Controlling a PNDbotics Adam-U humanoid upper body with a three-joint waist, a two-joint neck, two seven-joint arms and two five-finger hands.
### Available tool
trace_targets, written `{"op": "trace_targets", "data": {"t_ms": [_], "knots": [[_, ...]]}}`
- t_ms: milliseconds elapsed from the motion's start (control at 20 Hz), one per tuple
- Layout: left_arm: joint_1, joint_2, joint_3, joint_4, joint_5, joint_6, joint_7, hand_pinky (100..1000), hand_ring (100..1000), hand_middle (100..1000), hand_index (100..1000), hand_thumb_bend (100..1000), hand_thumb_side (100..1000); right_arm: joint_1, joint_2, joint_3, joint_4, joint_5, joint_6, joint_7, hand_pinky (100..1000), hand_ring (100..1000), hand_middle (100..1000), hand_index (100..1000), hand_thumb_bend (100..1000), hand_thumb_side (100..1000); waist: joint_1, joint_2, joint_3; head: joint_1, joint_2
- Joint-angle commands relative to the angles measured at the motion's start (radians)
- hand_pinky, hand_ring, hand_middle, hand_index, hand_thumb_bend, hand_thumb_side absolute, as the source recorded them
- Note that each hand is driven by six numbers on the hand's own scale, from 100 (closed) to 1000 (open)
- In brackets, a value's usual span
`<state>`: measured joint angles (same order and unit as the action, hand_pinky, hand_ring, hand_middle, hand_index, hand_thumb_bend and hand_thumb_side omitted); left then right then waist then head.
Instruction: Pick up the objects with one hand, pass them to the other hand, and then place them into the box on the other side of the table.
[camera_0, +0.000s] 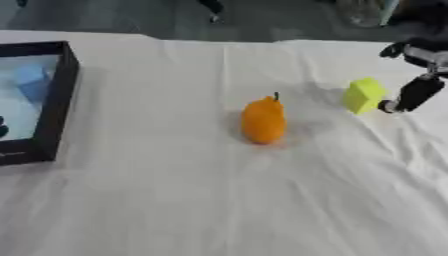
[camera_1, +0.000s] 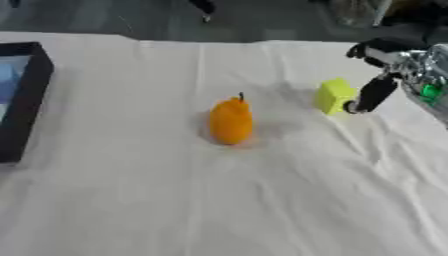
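Note:
An orange pear-shaped fruit (camera_0: 263, 120) with a dark stem stands upright near the middle of the white tablecloth. To its right lies a yellow-green block (camera_0: 363, 94). My right hand (camera_1: 378, 90) comes in from the upper right; one black finger points down and touches the block's right side, and another finger (camera_1: 372, 50) sticks out to the left above it. The hand holds nothing. The black-walled box (camera_0: 59, 100) sits at the left edge with blue things inside. My left hand's black fingertips just show at the left edge of the left eye view.
The white cloth (camera_0: 219, 200) covers the table and is creased toward the right. The table's far edge runs along the top, with a dark floor beyond. A clear container (camera_0: 363, 12) stands past the far edge at the upper right.

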<state>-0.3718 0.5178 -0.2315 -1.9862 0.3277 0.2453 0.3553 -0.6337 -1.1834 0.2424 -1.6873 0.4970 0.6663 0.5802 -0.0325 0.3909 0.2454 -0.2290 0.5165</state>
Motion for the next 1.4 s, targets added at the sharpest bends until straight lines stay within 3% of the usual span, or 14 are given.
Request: {"op": "trace_targets", "data": {"t_ms": [50,450,1400], "knots": [[-0.008,0.014,0.011,-0.014,-0.003,-0.003,0.002,1000,869,862,744,100,819,-0.015,-0.027,-0.012,0.003,0.004,0.241,0.235,959,984,926,944,443,100,0.004,-0.003,-0.001,-0.002,-0.009],[-0.007,0.009,0.018,-0.014,-0.003,-0.008,0.006,1000,869,863,744,100,812,-0.010,-0.014,-0.017,0.058,-0.015,0.241,0.189,957,984,924,925,443,100,0.003,-0.001,0.015,-0.028,-0.013],[0.004,-0.001,0.038,-0.014,0.000,-0.014,0.028,1000,869,864,745,100,827,-0.014,0.004,-0.004,0.098,-0.066,0.241,0.118,958,987,924,924,440,100,0.000,0.016,0.034,-0.024,-0.028]]}}
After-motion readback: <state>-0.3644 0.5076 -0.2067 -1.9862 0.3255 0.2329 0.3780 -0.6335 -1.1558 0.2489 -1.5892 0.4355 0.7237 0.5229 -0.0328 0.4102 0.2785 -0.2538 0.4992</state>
